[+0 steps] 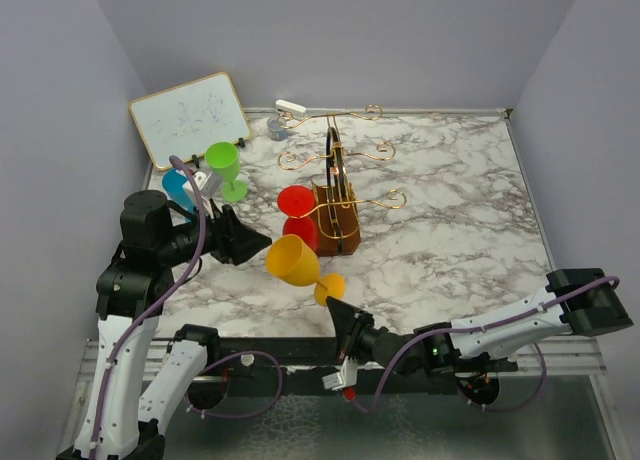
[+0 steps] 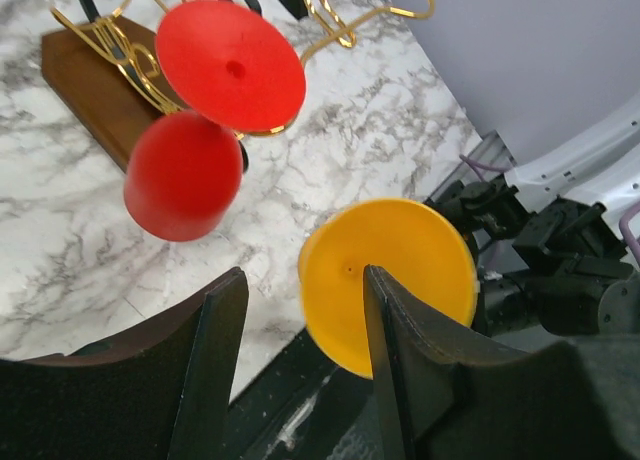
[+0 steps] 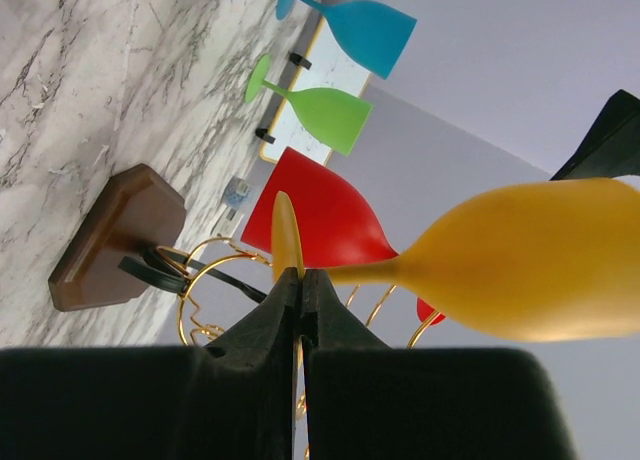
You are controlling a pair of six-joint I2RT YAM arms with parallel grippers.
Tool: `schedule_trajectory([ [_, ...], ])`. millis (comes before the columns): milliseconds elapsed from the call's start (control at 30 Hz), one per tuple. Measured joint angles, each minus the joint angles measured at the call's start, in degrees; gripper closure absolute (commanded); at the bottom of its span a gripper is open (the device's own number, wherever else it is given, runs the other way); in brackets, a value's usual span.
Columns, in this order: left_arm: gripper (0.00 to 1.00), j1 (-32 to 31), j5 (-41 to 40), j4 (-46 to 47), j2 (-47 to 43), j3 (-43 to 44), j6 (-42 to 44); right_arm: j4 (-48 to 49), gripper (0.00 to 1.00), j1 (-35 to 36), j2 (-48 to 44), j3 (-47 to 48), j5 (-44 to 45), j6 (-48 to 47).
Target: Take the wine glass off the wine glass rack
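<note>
Now yellow wine glass (image 3: pixel 520 270) — foot pinched between right fingers (image 3: pixel 262 330).

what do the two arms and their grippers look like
The left arm and right arm have white tubular links with bulky black joints; a lilac cable loops along each. The left gripper and right gripper are matte black, with flat wedge-shaped fingers tapering to narrow tips.

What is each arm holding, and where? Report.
The right gripper holds the yellow wine glass, jaws shut on the edge of its foot. The left gripper is open, holding nothing.
</note>
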Motion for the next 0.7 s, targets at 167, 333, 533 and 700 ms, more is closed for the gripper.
schedule_trajectory([
  [167,0.48,0.0,-3.1,0.1,0.5,2.9,0.5,0.3,0.99,0.0,-2.1,-1.3,0.4,-0.2],
  [333,0.49,0.0,-3.0,0.4,1.3,1.2,0.5,0.3,0.99,0.0,-2.8,-1.3,0.4,-0.5],
  [533,0.49,0.0,-1.6,0.3,1.8,0.0,0.5,0.7,0.99,0.0,-2.0,-1.3,0.4,-0.7],
  [700,0.49,0.0,-0.3,0.4,1.6,-0.1,0.5,0.9,0.99,0.0,-0.5,-1.3,0.5,-0.7],
])
